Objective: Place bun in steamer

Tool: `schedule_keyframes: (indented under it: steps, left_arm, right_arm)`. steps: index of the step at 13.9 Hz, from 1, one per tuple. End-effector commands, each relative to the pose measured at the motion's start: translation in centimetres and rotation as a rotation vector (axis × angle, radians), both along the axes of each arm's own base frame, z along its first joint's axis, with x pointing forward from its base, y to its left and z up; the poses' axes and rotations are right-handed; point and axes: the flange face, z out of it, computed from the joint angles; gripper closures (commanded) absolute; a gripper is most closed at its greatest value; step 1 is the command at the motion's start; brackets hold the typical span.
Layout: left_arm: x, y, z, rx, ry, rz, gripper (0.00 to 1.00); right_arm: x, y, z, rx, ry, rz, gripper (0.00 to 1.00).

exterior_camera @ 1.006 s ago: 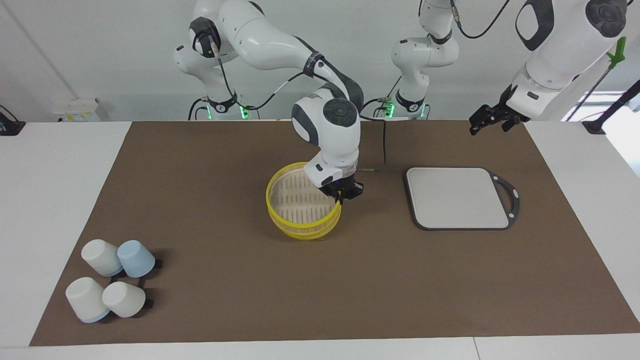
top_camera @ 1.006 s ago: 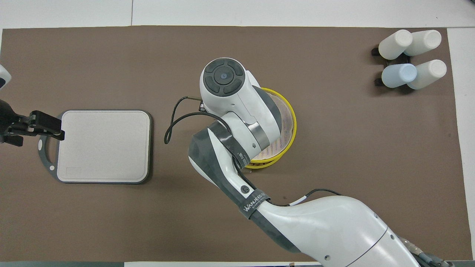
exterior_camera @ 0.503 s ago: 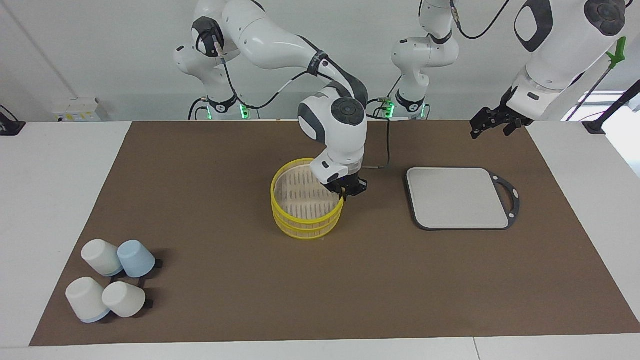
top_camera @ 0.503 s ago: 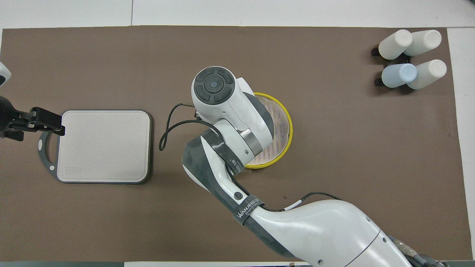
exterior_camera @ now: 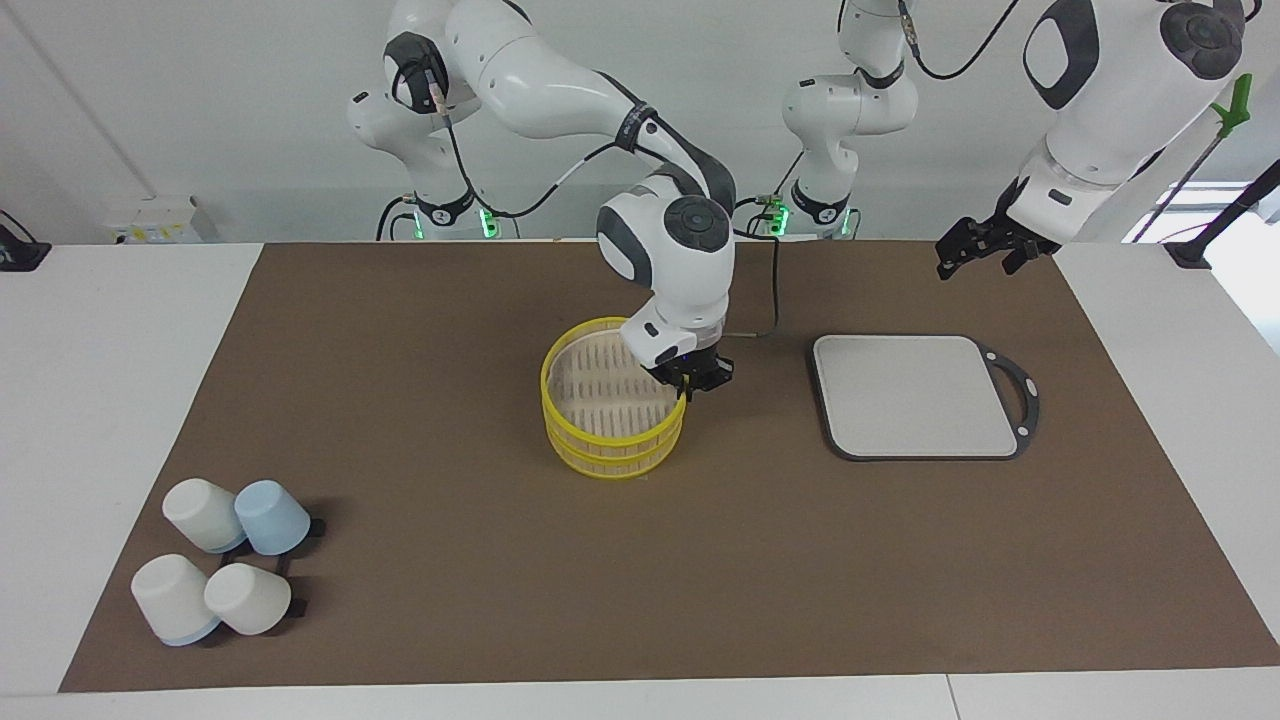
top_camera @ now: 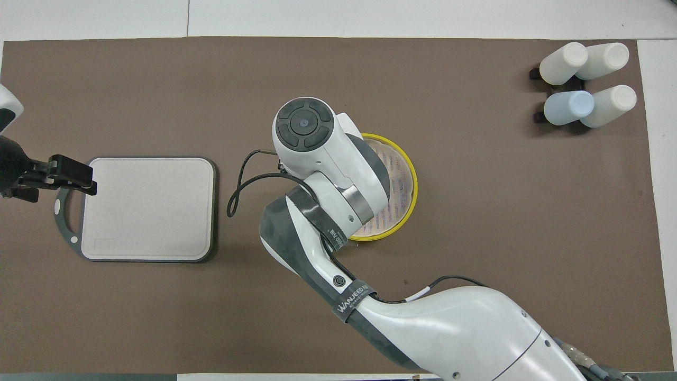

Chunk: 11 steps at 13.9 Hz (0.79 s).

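Centrally on the brown mat (exterior_camera: 450, 420) covering the white counter (exterior_camera: 110, 350) sits the steamer (exterior_camera: 612, 400), two yellow-rimmed tiers stacked, its slatted floor showing pale inside. No bun shows in either view; much of the steamer's inside is hidden under the right arm from overhead.

The right gripper (exterior_camera: 692, 385) is at the steamer's rim, on the side toward the board. Its dark fingers appear closed on the top tier's yellow rim, though the contact itself is too small to confirm. A grey band on the right arm (top_camera: 354, 296) reads "WANJEED", followed by smaller marks that cannot be read.

The board (exterior_camera: 915, 395), grey and square with a black looped handle, lies flat beside the steamer toward the left arm's end of the counter, well apart from it.

The left gripper (exterior_camera: 985, 245) hangs in the air above the mat near the board's handle, holding nothing; its fingers are parted wide. That arm waits.

Four cups (exterior_camera: 220, 570), three white and one blue, lie clustered on a black rack, farther from the robots than the steamer, toward the right arm's end.
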Motion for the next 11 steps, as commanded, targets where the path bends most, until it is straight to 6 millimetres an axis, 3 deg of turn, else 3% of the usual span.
schedule_keyframes:
  steps: [1, 11]
  left_arm:
    - [-0.2, -0.1, 0.0, 0.011, -0.039, -0.022, 0.00]
    - [0.6, 0.0, 1.1, 0.008, -0.111, -0.019, 0.00]
  right_arm:
    - [-1.1, 0.0, 0.3, -0.007, 0.015, -0.029, 1.00]
    - [-1.7, -0.4, -0.3, -0.021, 0.029, -0.027, 1.00]
